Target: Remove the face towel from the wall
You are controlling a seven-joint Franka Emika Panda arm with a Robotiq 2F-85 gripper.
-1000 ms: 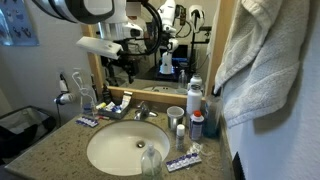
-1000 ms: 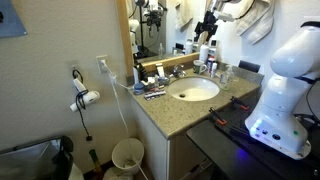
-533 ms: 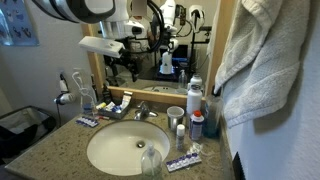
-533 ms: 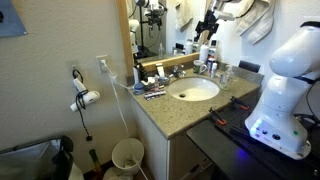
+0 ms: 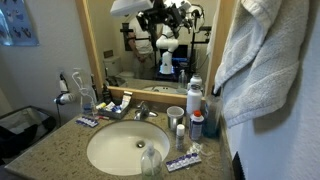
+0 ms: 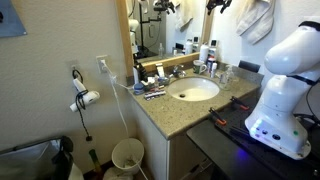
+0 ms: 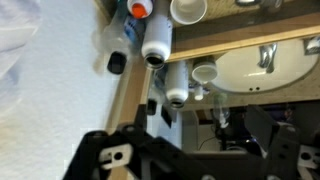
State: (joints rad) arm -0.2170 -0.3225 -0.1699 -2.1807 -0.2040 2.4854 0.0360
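Note:
The face towel [image 5: 265, 60], light grey-white and fluffy, hangs in folds on the off-white wall [image 5: 290, 150] at the right. It also shows in an exterior view [image 6: 258, 18], right of the mirror. My gripper [image 6: 220, 4] is high up at the frame's top edge, left of the towel and apart from it; it also shows near the top of an exterior view [image 5: 160, 12]. In the wrist view the dark fingers [image 7: 195, 160] stand wide apart with nothing between them, above bottles and the sink. A pale edge of the towel [image 7: 12, 40] shows at far left.
A wood-framed mirror [image 5: 150, 50] stands behind a granite counter with an oval sink [image 5: 130, 148]. Bottles and cups [image 5: 190, 110] crowd the counter below the towel. A hair dryer [image 6: 85, 97] hangs on the side wall above a bin [image 6: 127, 155]. The robot base [image 6: 285, 90] stands beside the counter.
The arm has risen from in front of the mirror to the top of the frame and moved toward the towel side. The towel has not moved.

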